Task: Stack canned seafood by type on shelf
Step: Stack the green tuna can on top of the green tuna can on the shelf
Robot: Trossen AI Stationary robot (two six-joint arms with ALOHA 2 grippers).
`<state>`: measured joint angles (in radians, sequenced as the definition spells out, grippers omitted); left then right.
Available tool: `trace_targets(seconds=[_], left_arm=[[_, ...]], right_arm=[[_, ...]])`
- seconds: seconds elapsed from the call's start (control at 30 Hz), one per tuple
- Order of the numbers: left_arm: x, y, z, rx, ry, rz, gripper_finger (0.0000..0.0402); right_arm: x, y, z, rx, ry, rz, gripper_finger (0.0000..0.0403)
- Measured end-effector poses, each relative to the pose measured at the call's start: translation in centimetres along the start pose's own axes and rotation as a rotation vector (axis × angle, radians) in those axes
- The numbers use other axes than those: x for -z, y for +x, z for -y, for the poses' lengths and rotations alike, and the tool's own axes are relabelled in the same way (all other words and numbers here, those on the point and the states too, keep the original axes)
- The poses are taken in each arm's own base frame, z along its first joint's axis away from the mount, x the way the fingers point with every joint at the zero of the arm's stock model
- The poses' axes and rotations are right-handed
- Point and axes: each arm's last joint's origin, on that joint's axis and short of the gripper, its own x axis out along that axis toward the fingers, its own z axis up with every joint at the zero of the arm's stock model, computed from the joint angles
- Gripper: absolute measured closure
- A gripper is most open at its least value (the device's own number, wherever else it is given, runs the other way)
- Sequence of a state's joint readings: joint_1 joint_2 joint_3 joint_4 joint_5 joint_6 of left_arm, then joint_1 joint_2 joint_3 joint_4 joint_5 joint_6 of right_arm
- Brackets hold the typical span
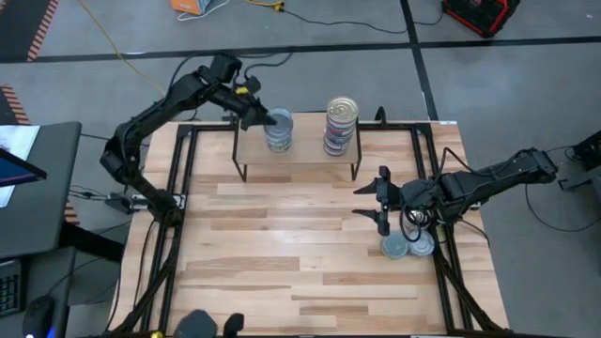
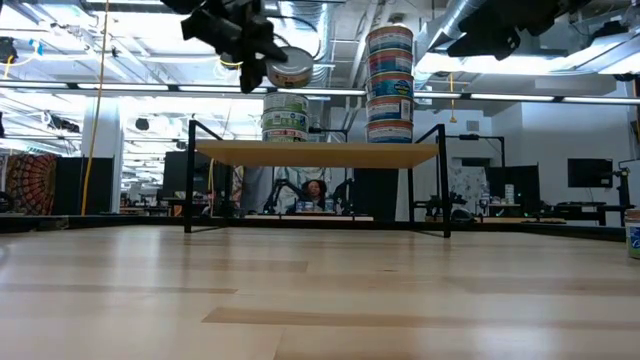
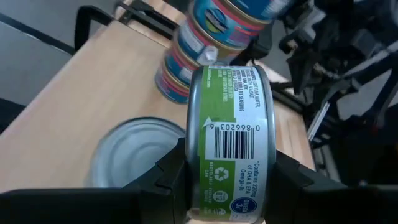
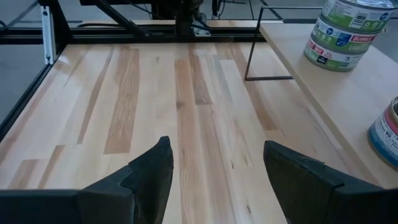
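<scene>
Green-labelled tin (image 3: 231, 143) clamped in left end effector (image 3: 230, 180) above shelf (image 1: 310, 158); right end effector (image 4: 217, 180) apart.

Desk (image 1: 282, 272) carries shelf (image 1: 310, 158) at far edge; 2 tin stacks (image 1: 340, 127) on shelf; loose tins (image 1: 395, 246) on desk's right side.

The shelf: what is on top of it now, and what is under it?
On the shelf stand two stacks of tins: a shorter green-labelled stack and a taller blue-labelled stack. The left gripper holds a green-labelled tin above the shorter stack. Underneath, the low view shows nothing.
</scene>
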<state>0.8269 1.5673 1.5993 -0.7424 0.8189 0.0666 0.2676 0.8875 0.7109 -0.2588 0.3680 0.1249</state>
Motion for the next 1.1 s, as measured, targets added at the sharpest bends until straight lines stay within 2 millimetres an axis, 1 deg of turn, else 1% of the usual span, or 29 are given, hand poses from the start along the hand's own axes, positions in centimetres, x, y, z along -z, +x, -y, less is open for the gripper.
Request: trace_targets(seconds=[0.13, 0.23, 0.37, 0.63, 0.83, 0.93, 1.1], left_arm=[[0.1, -0.8, -0.9, 0.030, -0.051, 0.018, 0.0268], [0.0, -1.3, -1.3, 0.014, -0.068, 0.029, 0.0268], [0.1, -1.5, -1.7, -0.011, -0.089, 0.029, 0.0268], [0.1, -1.2, -1.5, -0.035, -0.129, 0.023, 0.0267], [0.6, -0.3, -1.4, -0.023, -0.154, 0.002, 0.0265], [0.7, 0.1, -1.5, -0.023, -0.157, 0.011, 0.0251], [0.6, 0.3, -1.4, -0.030, -0.144, 0.022, 0.0202]], right_arm=[[0.0, 0.0, 0.0, 0.000, -0.002, 0.000, 0.0127], [-0.1, 0.0, 0.0, -0.001, -0.010, 0.007, 0.0127], [-0.3, 0.0, 0.0, -0.003, -0.014, 0.029, 0.0127], [-0.3, 0.0, 0.0, -0.004, -0.008, 0.034, 0.0127], [-0.4, 0.0, 0.0, -0.004, -0.007, 0.035, 0.0127], [-0.4, 0.0, -0.1, -0.005, -0.004, 0.044, 0.0127], [-0.6, 0.0, -0.1, -0.007, 0.002, 0.057, 0.0127]])
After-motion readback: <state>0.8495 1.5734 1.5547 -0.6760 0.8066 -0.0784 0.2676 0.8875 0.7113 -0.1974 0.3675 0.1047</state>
